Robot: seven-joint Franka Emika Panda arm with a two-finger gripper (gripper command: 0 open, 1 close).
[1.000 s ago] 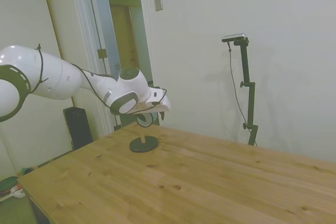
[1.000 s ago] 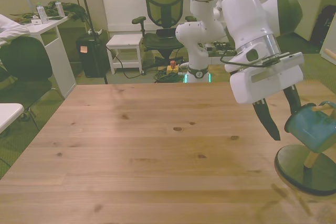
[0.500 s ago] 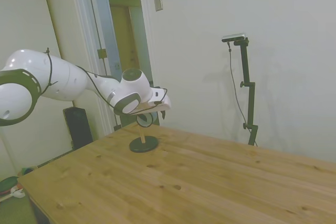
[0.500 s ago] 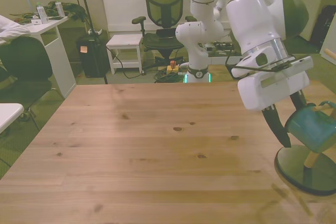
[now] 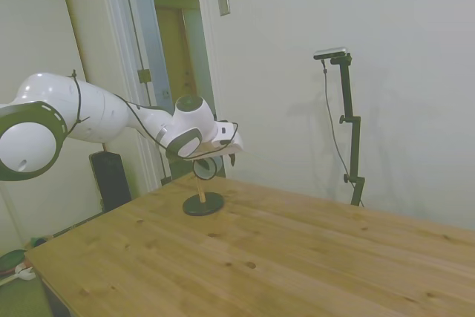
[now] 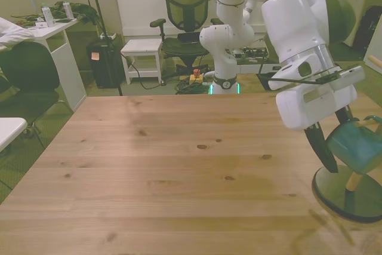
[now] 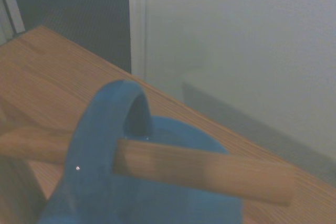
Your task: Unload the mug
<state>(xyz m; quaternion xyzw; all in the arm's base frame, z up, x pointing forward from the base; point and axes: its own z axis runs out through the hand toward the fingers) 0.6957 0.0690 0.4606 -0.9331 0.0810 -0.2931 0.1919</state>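
Observation:
The light-blue mug (image 6: 360, 147) hangs tilted by its handle on a wooden peg (image 6: 375, 120) of a stand with a dark round base (image 6: 349, 195), at the front view's right edge. My gripper (image 6: 342, 146) is open and straddles the mug: one dark finger (image 6: 322, 147) shows beside it, the other is mostly hidden behind it. In the side view the mug (image 5: 205, 169) shows its round mouth just under the gripper (image 5: 213, 161), above the stand base (image 5: 203, 203). Close up in the wrist view, the peg (image 7: 199, 170) passes through the mug's handle (image 7: 107, 129).
The stand sits near the corner of the wooden table (image 6: 179, 165). Beyond the table are an office chair (image 6: 186, 10), a white stool (image 6: 142, 49) and a desk (image 6: 48, 34) at the front view's left. A wall and doorway (image 5: 174, 42) lie behind the arm in the side view.
The gripper has moved toward the front view's right, closing in on the mug until its open fingers flank it. The mug and stand have not moved.

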